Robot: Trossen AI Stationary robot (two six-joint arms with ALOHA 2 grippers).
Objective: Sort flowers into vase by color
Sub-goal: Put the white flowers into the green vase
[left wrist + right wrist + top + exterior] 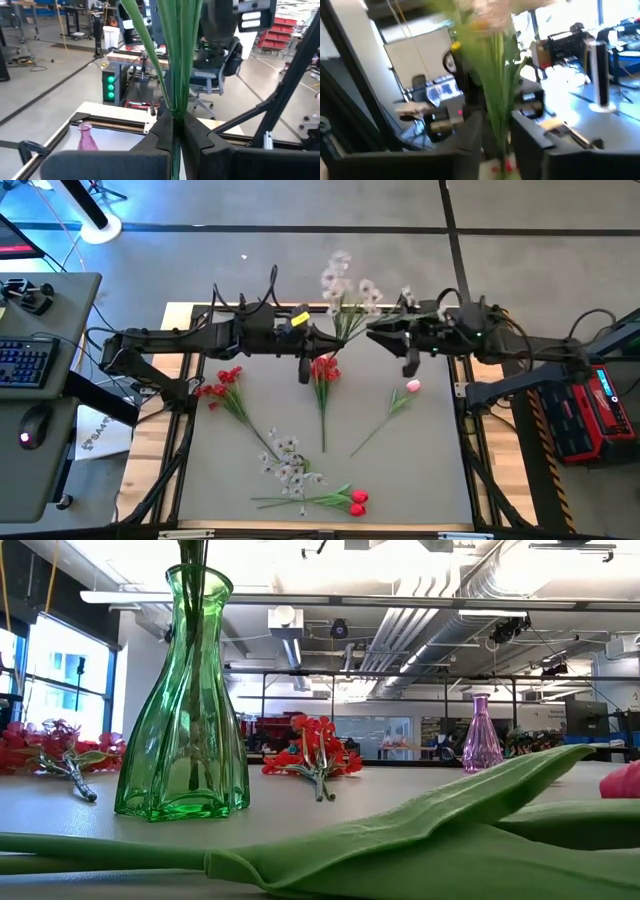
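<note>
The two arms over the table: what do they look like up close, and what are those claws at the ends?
Both are dark, nearly black jointed arms with black cables looped along them. The left arm carries a small yellow mark near its wrist; the right arm shows a small green light. Each ends in a gripper with two flat, blocky dark fingers, matte and angular.

Grey table top (430, 470) in a wooden frame, carrying loose flowers: a red blossom cluster (222, 385) lies out to the left of the jaws meeting at the far edge, a red bunch (324, 370) just below them, a pink tulip (411, 387) below the right jaws. Nearer the front edge lie red tulips, and a white spray (288, 460) stands in a green vase, well apart from both jaws. Low view shows a green glass vase (187, 710) and a small purple vase (481, 736) standing upright on the surface.
</note>
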